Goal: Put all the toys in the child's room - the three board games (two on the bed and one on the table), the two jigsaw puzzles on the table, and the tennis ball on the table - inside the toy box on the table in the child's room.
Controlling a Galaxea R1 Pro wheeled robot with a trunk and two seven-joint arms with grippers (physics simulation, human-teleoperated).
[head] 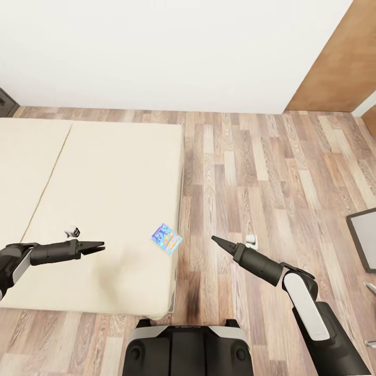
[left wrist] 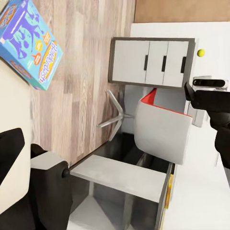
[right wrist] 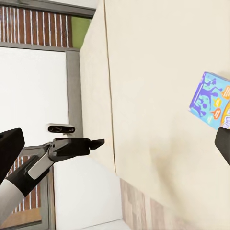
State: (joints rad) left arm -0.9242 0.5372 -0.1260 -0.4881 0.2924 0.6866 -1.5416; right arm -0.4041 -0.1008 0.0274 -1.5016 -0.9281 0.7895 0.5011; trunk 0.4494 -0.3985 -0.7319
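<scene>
One board game (head: pixel 167 238), a flat blue box with bright print, lies on the beige bed (head: pixel 104 172) close to its right edge. The box also shows in the wrist views (left wrist: pixel 31 45) (right wrist: pixel 211 100). My left gripper (head: pixel 98 246) hovers open over the mattress, left of the box and apart from it. To the box's right, my right gripper (head: pixel 216 240) hangs open above the wood floor, holding nothing. The tennis ball (left wrist: pixel 201 52) is a small yellow dot by the white-panelled table (left wrist: pixel 153 62). A yellow-edged puzzle or game box and part of a whitish box show on the table.
A red-and-white chair (left wrist: pixel 160 127) stands by the table. A grey table corner (head: pixel 365 237) juts in at the right of the head view. The white wall (head: pixel 156 47) runs behind the bed, and plank floor (head: pixel 271 172) stretches between bed and table.
</scene>
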